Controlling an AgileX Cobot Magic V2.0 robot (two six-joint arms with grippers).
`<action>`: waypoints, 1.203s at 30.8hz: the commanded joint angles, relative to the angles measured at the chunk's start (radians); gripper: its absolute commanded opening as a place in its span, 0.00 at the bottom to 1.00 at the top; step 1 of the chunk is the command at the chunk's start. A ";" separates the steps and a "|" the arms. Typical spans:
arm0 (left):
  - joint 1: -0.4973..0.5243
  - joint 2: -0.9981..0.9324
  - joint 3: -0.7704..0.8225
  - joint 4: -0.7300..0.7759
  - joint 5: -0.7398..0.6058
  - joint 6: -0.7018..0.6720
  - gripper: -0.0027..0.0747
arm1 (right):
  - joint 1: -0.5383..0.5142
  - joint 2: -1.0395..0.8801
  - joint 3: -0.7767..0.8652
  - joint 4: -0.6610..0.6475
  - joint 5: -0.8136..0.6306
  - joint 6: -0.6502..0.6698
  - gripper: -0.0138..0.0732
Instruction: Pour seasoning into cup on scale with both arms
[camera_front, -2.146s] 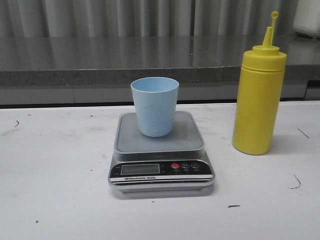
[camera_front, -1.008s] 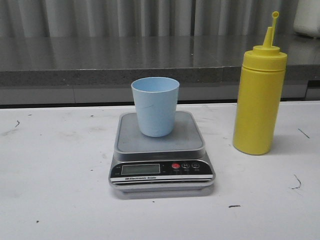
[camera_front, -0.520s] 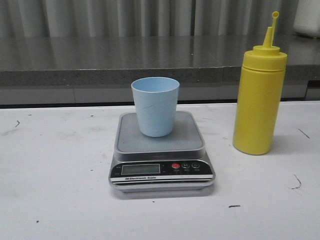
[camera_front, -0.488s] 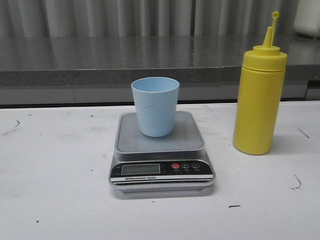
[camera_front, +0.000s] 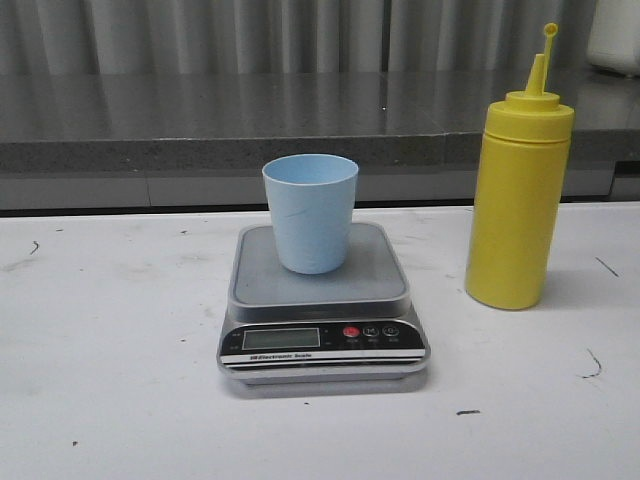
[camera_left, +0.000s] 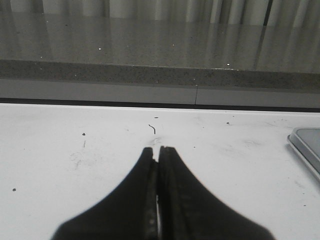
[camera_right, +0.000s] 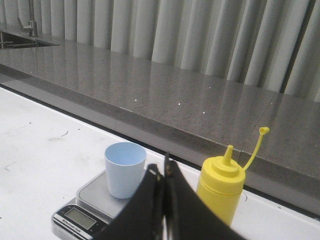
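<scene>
The pale blue cup (camera_front: 310, 212) stands upright on the steel platform of the silver-grey scale (camera_front: 380, 275) at the table's middle. The yellow seasoning bottle (camera_front: 518, 200) stands upright on the table to the right of the scale, its tethered cap off the nozzle. Neither gripper shows in the front view. My left gripper (camera_left: 158, 150) is shut and empty above bare table, with a corner of the scale (camera_left: 306, 145) at the view's edge. My right gripper (camera_right: 164, 167) is shut and empty, held back from the cup (camera_right: 125, 169), the bottle (camera_right: 220, 192) and the scale (camera_right: 90, 196).
A grey stone counter (camera_front: 200, 120) with a raised ledge runs along the table's far edge, with vertical blinds behind it. The white tabletop (camera_front: 110, 380) carries small dark marks. A white object (camera_front: 615, 35) sits at the far right on the counter.
</scene>
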 joint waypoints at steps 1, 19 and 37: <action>0.000 -0.018 0.025 -0.008 -0.076 -0.011 0.01 | -0.022 0.008 -0.025 -0.075 -0.070 0.030 0.02; 0.000 -0.018 0.025 -0.008 -0.076 -0.011 0.01 | -0.400 -0.163 0.325 -0.394 -0.131 0.453 0.02; 0.000 -0.015 0.025 -0.008 -0.076 -0.011 0.01 | -0.412 -0.227 0.383 -0.392 -0.088 0.453 0.02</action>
